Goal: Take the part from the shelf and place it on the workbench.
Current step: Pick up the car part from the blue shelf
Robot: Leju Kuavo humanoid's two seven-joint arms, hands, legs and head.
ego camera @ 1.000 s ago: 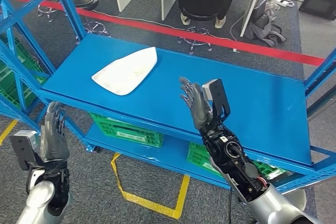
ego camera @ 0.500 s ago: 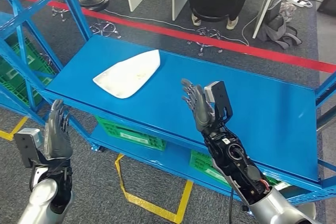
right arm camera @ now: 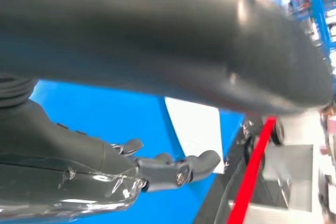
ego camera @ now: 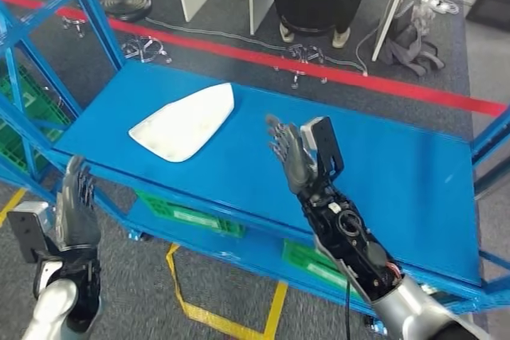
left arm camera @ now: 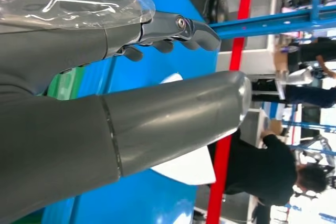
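Blue shelf (ego camera: 385, 173) is faced; white part (ego camera: 183, 123) lies untouched. Both hands, left hand (ego camera: 76, 211) and right hand (ego camera: 292, 155), are held open, empty. A reach is needed next.

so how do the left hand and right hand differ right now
The right hand is raised over the blue shelf, to the right of the white part; the left hand sits lower, in front of the shelf's front edge, over the floor. The right hand is nearer the part. Both are open, fingers apart, holding nothing.
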